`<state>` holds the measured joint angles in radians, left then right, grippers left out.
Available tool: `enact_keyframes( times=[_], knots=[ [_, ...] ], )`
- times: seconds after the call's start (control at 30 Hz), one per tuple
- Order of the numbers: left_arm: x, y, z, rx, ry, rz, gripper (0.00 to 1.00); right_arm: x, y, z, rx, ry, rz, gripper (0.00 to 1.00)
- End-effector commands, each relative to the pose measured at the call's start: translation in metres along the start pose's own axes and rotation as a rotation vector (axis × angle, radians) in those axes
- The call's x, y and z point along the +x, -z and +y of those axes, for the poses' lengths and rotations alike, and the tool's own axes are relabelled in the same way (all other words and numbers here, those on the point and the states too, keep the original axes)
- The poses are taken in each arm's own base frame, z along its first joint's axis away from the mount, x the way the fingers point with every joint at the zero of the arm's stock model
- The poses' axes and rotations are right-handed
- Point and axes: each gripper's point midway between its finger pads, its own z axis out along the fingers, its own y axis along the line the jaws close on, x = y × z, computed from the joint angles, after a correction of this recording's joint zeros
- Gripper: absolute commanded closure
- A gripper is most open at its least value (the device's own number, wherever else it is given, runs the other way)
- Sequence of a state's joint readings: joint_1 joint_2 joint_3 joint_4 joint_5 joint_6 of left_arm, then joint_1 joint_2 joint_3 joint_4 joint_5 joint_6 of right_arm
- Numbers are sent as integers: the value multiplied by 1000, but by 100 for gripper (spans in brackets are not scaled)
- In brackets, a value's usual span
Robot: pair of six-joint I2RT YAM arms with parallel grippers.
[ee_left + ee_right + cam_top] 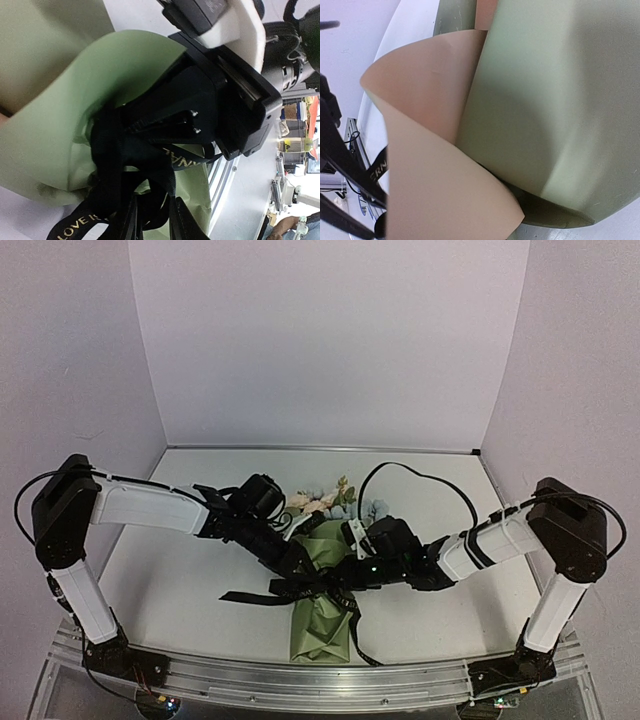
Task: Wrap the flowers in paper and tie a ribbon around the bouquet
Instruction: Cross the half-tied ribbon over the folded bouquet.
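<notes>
Paper [545,100]: thin sheet, smooth, matt with a faint sheen on both faces.
Ribbon [107,160]: black woven cloth, finely ribbed, dull; its printed letters are slightly shiny.
Flowers [320,502]: petals look like soft fabric, matt.
Table [180,580]: white, smooth, matt.
Rail [300,680]: bare brushed metal, lightly glossy.

One bouquet [322,625], one ribbon [250,597], one left arm [150,505], one right arm [490,542], perhaps six flowers [322,502]
</notes>
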<state>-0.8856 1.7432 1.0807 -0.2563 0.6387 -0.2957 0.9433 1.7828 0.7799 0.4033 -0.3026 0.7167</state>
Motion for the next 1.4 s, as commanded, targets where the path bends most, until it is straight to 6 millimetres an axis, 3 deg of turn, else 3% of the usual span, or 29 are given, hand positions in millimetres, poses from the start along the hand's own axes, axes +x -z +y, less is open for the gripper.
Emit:
enact_keyframes(
  times=[0.0,0.33,0.8,1.17,1.37],
  knots=[
    [3,-3,-12,57,9,14,75,-12,2,6,10,21,-36,100],
    [17,-21,-22,89,50,46,76,-18,-1,5,19,12,-67,100],
    [31,-7,-45,75,79,78,65,-22,-8,6,24,22,-65,100],
    [1,20,-65,48,37,-47,54,-19,-11,3,31,24,-57,100],
    [-18,34,-53,-75,29,-136,53,-19,-11,2,34,28,-57,100]
  ],
)
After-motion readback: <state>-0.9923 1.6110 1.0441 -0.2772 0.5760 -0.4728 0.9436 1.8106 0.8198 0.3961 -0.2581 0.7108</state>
